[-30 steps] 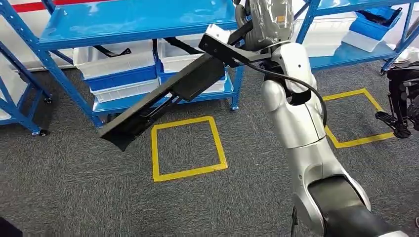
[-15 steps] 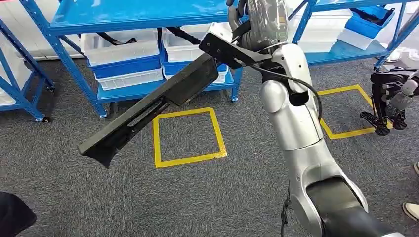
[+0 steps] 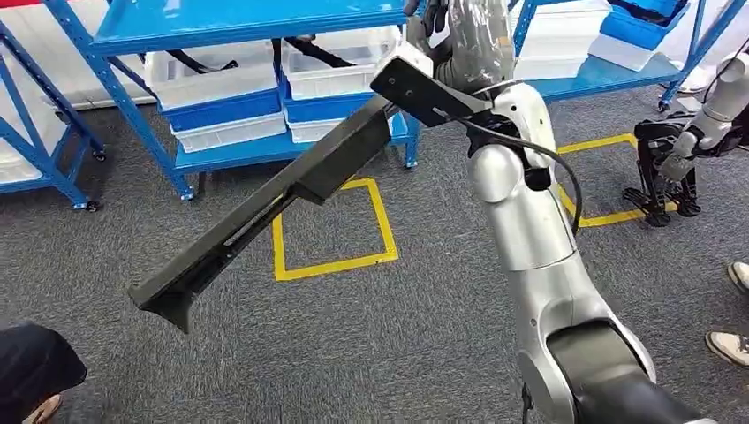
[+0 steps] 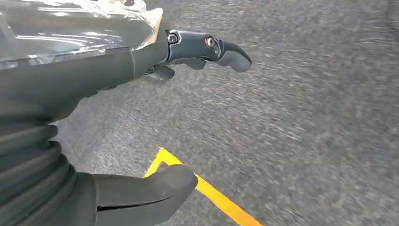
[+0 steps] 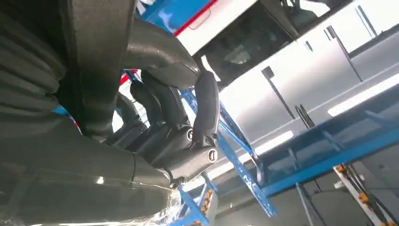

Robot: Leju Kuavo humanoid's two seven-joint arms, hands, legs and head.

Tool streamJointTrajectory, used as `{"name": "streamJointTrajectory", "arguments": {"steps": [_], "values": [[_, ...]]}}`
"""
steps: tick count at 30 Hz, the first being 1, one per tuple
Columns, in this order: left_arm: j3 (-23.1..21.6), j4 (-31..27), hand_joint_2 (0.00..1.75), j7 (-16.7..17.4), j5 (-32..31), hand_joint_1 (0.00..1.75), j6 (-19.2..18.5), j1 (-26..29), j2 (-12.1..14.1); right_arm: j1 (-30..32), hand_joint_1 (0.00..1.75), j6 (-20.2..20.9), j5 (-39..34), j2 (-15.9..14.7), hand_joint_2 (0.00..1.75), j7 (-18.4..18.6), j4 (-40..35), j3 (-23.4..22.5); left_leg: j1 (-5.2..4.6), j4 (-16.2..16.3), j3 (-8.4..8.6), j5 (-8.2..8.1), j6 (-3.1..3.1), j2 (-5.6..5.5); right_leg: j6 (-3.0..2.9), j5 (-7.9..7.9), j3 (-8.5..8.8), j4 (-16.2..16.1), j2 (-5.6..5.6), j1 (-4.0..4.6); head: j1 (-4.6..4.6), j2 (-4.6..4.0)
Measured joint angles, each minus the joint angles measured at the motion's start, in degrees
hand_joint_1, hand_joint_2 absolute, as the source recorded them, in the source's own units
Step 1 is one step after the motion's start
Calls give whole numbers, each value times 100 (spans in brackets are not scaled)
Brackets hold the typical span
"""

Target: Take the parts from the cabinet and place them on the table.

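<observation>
While the right hand (image 3: 464, 40) grips the long black part (image 3: 265, 208) at its upper end, the part slants down over the grey carpet (image 3: 371, 353) before the blue cabinet (image 3: 247, 22). The left hand (image 4: 94, 89) hangs above the floor with fingers apart, holding nothing.

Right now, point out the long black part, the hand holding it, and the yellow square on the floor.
long black part (image 3: 265, 208): head view, middle of its shaft.
right hand (image 3: 472, 40): head view, back of the hand.
yellow floor square (image 3: 336, 263): head view, near edge of the tape.
</observation>
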Motion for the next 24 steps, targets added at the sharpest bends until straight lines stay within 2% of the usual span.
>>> {"name": "streamJointTrajectory", "arguments": {"steps": [1,2,3,4,5,6,7,8,9,10,11,12,13,14,15,16,17,18,19,20,21,22,23,24], "values": [[4,0,175,-2,-2,0,0,-1,0,4,155,-2,-20,-4,175,0,0,-2,0,-387,333,115,22,-2,20,61,-77,2,5,0,0,0],[7,0,175,-13,-11,0,0,-8,2,3,155,-13,-59,-15,175,-15,-6,-9,-1,-886,749,70,46,-18,54,113,-120,13,9,0,-2,0],[9,-4,175,-15,-22,0,2,-23,7,16,155,-26,-109,-28,175,-26,-41,-22,-22,-1419,1231,-133,83,-35,81,150,-171,24,8,23,-2,0],[9,-11,175,-15,-48,0,2,-30,11,23,155,-61,-155,-55,175,-50,-61,-48,-38,-1754,1363,-255,121,-48,145,205,-196,38,-16,34,11,0],[7,-11,175,-15,-72,0,2,-33,9,24,155,-96,-227,-74,175,-81,-63,-66,-71,-1762,1326,-255,134,-47,179,266,-222,34,-34,34,11,0],[7,-13,175,-13,-90,0,2,-29,9,65,155,-109,-288,-87,175,-98,-83,-79,-104,-1750,1287,-226,180,-46,223,330,-247,16,-41,10,-3,0],[7,-13,175,-7,-109,0,0,-25,7,140,155,-116,-341,-131,175,-105,-118,-105,-105,-1803,1245,-145,266,-35,274,387,-271,-11,-40,27,0,0],[7,-13,175,4,-118,0,-2,-19,0,195,155,-120,-391,-184,175,-112,-135,-127,-64,-1844,1213,-48,327,9,266,288,-325,68,-35,10,2,0],[7,-13,175,7,-131,0,-2,-20,-9,235,155,-129,-420,-204,175,-118,-173,-140,-73,-1853,1123,20,377,11,223,32,-442,242,-20,13,9,0],[7,-15,175,9,-166,0,-4,-23,2,277,155,-140,-429,-245,175,-116,-210,-149,-72,-1849,1025,104,409,26,171,-309,-583,607,-4,8,15,0],[4,-15,175,9,-195,0,-7,-23,0,322,155,-162,-452,-280,175,-94,-269,-155,-73,-1846,913,191,413,36,154,-623,-717,1109,1,-3,17,0],[2,-15,175,9,-206,0,-15,-23,0,380,155,-177,-474,-300,175,-76,-306,-157,-74,-1841,810,271,407,43,176,-802,-810,1550,3,-6,17,0],[2,-15,175,9,-232,0,-20,-23,-2,451,155,-188,-490,-328,175,-50,-345,-162,-72,-1839,706,351,396,52,241,-826,-831,1872,3,-17,17,0],[-2,-15,175,9,-247,0,-20,-23,-9,509,155,-195,-496,-361,175,-37,-374,-175,-68,-1836,607,426,382,59,323,-716,-753,1948,2,-31,20,0],[-7,-15,175,9,-264,0,-20,-26,-20,556,155,-208,-498,-400,175,-9,-411,-194,-62,-1828,511,501,364,63,412,-537,-575,1812,1,-47,17,0],[-11,-15,175,13,-291,0,-20,-29,-26,598,155,-217,-505,-424,175,4,-453,-208,-50,-1820,401,584,337,65,483,-364,-260,1430,1,-65,17,0],[-15,-15,175,35,-302,0,-17,-35,-31,627,155,-234,-514,-463,175,11,-535,-234,-46,-1803,307,659,297,65,490,-342,164,878,-3,-78,20,0],[-20,-18,175,58,-306,0,-13,-44,-26,637,155,-252,-516,-475,175,11,-593,-245,-65,-1775,260,701,257,62,437,-518,586,344,-2,-78,22,0],[-22,-17,175,79,-310,0,-9,-52,-31,656,155,-258,-525,-481,175,13,-660,-245,-81,-1744,214,756,222,67,342,-724,841,-128,35,-10,41,0],[-24,-17,175,98,-310,0,0,-52,-28,708,155,-300,-571,-503,175,17,-761,-251,-79,-1782,221,848,188,70,301,-688,727,-55,34,-9,31,0],[-28,-17,175,105,-310,0,2,-53,-22,744,155,-311,-603,-514,175,22,-802,-254,-66,-1797,218,869,158,70,259,-684,693,-24,38,4,26,0],[-35,-17,175,109,-313,0,7,-48,-20,800,155,-313,-614,-527,175,31,-835,-254,-49,-1807,219,910,112,70,202,-646,679,-16,38,-7,26,0],[-46,-17,175,114,-321,0,15,-37,-20,848,155,-321,-625,-540,175,63,-890,-254,-23,-1823,204,929,88,67,130,-591,657,-33,35,-53,26,0],[-57,-17,175,129,-348,0,18,-37,-22,892,155,-335,-634,-540,175,102,-958,-249,2,-1705,155,723,70,51,79,-544,617,-31,21,-69,26,0]]}}
